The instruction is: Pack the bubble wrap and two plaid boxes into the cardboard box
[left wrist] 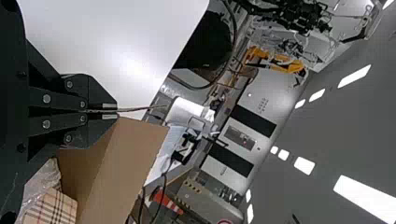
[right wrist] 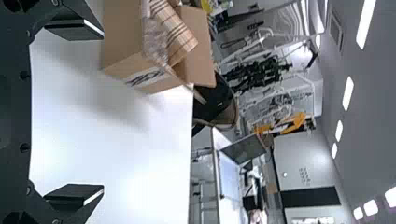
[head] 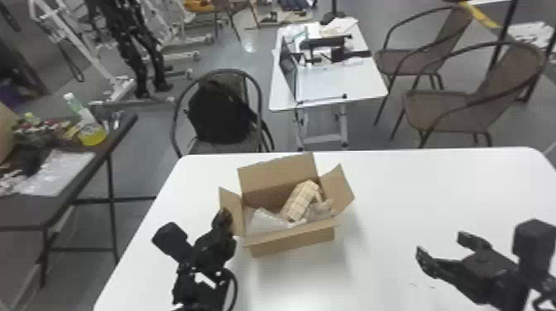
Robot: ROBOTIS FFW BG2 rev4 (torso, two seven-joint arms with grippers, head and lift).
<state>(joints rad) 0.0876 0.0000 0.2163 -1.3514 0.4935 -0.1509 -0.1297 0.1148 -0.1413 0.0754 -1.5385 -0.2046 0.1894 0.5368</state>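
My left gripper (head: 226,221) is at the left side of the open cardboard box (head: 291,244). Seen in the left wrist view, the left gripper (left wrist: 112,111) is shut on a thin flap (left wrist: 140,109) of the cardboard box (left wrist: 128,163). A plaid box (head: 301,202) lies slanted inside, with bubble wrap (head: 269,220) around it; whether a second one lies there I cannot tell. Well right of the carton, my right gripper (head: 440,245) is open and holds nothing. From the right wrist view, the right gripper (right wrist: 100,112) has widely parted fingers, with plaid (right wrist: 175,28) showing in the carton.
The white table (head: 426,190) bears the carton left of its middle. Beyond the far edge stands a chair with a black backpack (head: 219,113). A dark side table (head: 25,211) with a bottle (head: 89,130) is at the left.
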